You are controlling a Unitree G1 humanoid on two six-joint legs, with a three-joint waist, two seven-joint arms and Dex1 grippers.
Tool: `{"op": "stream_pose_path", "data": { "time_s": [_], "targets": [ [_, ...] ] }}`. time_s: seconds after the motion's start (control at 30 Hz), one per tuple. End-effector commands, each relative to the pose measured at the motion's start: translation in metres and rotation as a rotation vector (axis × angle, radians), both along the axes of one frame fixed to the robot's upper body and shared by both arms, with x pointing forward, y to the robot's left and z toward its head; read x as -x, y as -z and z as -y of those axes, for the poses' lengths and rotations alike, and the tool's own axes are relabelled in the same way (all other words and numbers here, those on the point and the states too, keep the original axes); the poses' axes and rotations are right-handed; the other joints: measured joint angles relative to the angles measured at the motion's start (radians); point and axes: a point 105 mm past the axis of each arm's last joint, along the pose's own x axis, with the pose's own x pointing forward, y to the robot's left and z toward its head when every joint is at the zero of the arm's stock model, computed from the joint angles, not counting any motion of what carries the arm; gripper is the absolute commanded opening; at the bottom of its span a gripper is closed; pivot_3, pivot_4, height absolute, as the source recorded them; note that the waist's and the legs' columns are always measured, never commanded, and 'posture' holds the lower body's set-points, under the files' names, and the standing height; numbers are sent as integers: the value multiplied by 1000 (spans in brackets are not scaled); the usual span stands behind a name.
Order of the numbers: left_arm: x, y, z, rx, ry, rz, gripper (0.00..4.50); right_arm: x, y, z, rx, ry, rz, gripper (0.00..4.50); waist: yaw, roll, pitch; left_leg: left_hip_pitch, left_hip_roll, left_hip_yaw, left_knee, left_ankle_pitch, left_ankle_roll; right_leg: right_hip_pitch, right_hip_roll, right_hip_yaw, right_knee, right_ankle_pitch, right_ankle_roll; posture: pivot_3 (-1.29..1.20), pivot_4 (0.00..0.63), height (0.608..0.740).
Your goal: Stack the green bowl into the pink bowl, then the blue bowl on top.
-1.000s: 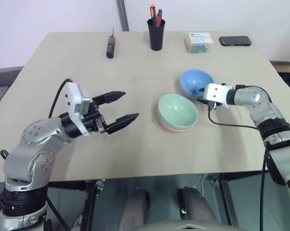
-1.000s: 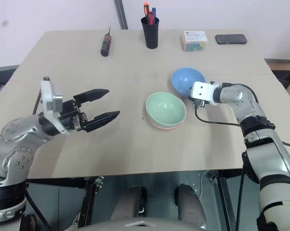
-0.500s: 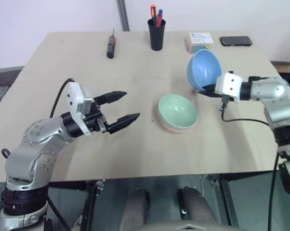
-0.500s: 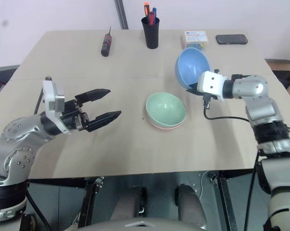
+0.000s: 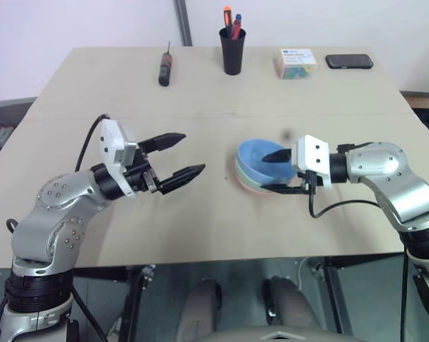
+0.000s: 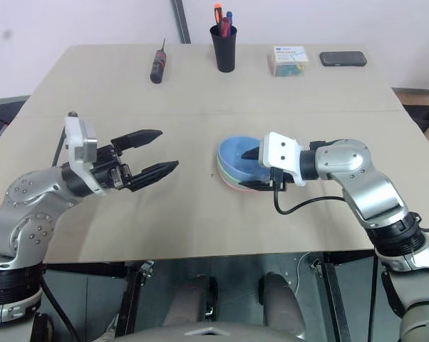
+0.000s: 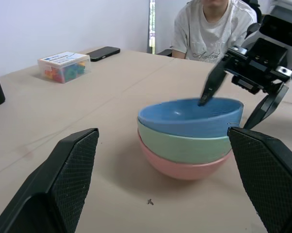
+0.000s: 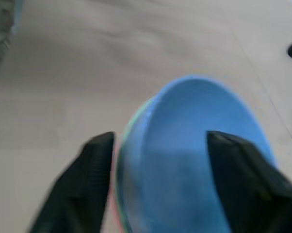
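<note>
The blue bowl point(image 7: 190, 117) sits, a little tilted, on the green bowl point(image 7: 184, 145) inside the pink bowl point(image 7: 182, 167); the right gripper point(image 5: 280, 171) straddles its rim with jaws parted; the left gripper point(image 5: 179, 157), open, waits well apart from the stack.

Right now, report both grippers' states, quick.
Left gripper: open, holding nothing.
Right gripper: open, fingers straddling the rim of the light sky-blue round bowl, no grip.
</note>
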Motion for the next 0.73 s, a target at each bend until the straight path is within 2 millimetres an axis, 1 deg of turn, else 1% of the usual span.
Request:
{"op": "stream_pose_path", "data": {
  "time_s": [0.03, 0.1, 0.17, 0.23, 0.27, 0.3, 0.33, 0.43, 0.5, 0.6, 0.63, 0.73],
  "targets": [
    [6, -3, 2, -25, 4, 46, 4500, -1, -40, 13, -154, 79, 93, 4486, 1, 0, 0, 0, 0, 0, 0, 0, 0, 0, 0, 0, 0, 0, 0, 0, 150, 740],
    [9, 0, 2, -23, 8, 43, 4500, 9, -44, 25, -186, 95, 60, 4486, 3, 0, 0, 0, 0, 0, 0, 0, 0, 0, 0, 0, 0, 0, 0, 0, 150, 740],
    [13, 5, 0, -25, 23, 24, 4500, 17, -41, 39, -211, 137, 27, 4486, 13, 0, 0, 0, 0, -1, -1, 0, 0, 0, 0, -1, -1, 0, 0, 0, 150, 740],
    [18, 8, -3, -25, 56, -3, 4500, 19, -34, 55, -213, 203, -9, 4486, 17, 0, 0, 0, 0, -1, -1, 0, 0, 0, 0, -1, -1, 0, 0, 0, 150, 740],
    [20, 9, -5, -31, 66, -17, 4500, 15, -34, 66, -229, 270, 5, 4486, 18, 0, 0, 0, 0, 0, -1, 0, 0, 0, 0, -1, -1, 0, 0, 0, 150, 740],
    [22, 10, -7, -34, 75, -27, 4500, 18, -31, 74, -240, 292, -26, 4486, 19, 0, 0, 0, 0, 0, -1, 0, 0, 0, 0, -1, -1, 0, 0, 0, 150, 740],
    [23, 11, -10, -43, 69, -33, 4500, 21, -26, 83, -238, 322, -44, 4486, 19, 0, 0, 0, 0, 2, -1, 0, 0, 1, 0, -1, -1, 0, 0, 0, 150, 740],
    [22, 16, -22, -96, 4, -35, 4500, 28, -21, 106, -224, 404, -26, 4486, 20, 0, 0, 1, 0, 4, -1, 0, 0, 1, 0, -2, 0, 0, 0, 0, 150, 740],
    [18, 20, -31, -140, -71, -34, 4500, 32, -21, 116, -228, 439, -19, 4486, 19, 0, 0, 1, 0, 5, -1, 0, 0, 1, 0, -1, 0, 0, 0, 0, 150, 740],
    [31, 25, -41, -189, -53, -75, 4500, 47, -18, 132, -209, 466, -61, 4486, 16, 0, 0, 2, 0, 7, -1, 0, 0, 1, 1, 1, 0, 0, 0, 0, 150, 740],
    [33, 27, -44, -206, -57, -88, 4500, 49, -19, 134, -216, 471, -69, 4486, 16, -1, 0, 2, 1, 8, -1, 0, 0, 1, 1, 2, 0, 0, 0, 0, 150, 740],
    [35, 23, -46, -207, -40, -99, 4500, 53, -17, 137, -212, 473, -85, 4486, 17, -1, 0, 2, 1, 8, -1, 0, 0, 1, 1, 2, 0, 0, 0, 0, 150, 740]
  ]
}}
